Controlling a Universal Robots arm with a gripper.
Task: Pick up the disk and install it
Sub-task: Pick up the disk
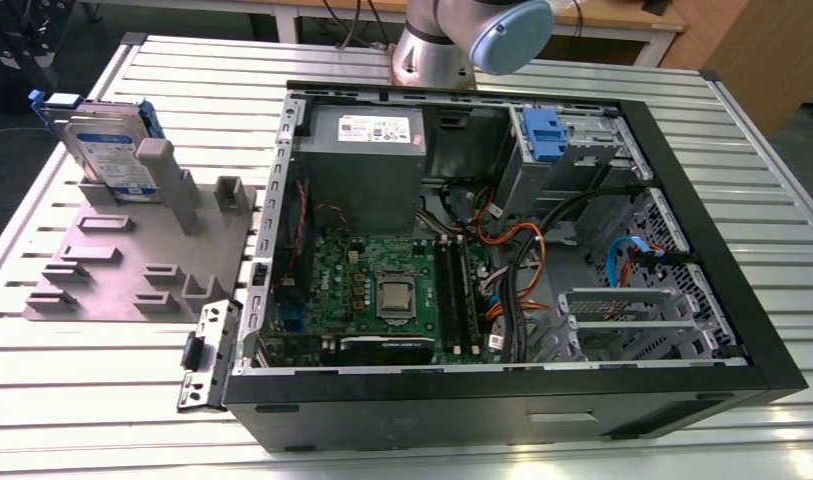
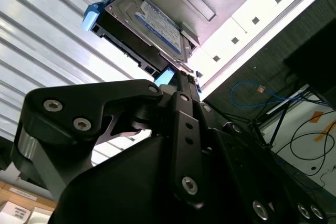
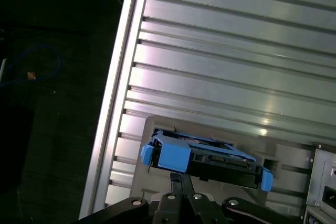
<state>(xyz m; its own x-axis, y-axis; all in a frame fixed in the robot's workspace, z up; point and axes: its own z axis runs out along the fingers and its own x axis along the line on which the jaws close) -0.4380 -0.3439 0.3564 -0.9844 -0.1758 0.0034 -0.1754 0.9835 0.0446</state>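
The disk (image 1: 109, 150), silver-grey with a white-and-blue label and a bright blue bracket, stands on edge in the far corner of a grey fixture plate (image 1: 126, 265) at the exterior view's left. Both wrist views show it below the gripper: its label face (image 2: 152, 27) and its blue-framed edge (image 3: 205, 158). My gripper (image 3: 177, 178) hangs above the disk and apart from it, with its two thin dark fingers (image 2: 181, 85) pressed together and nothing between them.
An open black computer case (image 1: 726, 250) lies on the slatted aluminium table (image 1: 139, 400), right of the fixture. Inside are a grey power supply (image 1: 366, 150), a green motherboard (image 1: 393, 290), cables and a drive bay with a blue latch (image 1: 545, 135).
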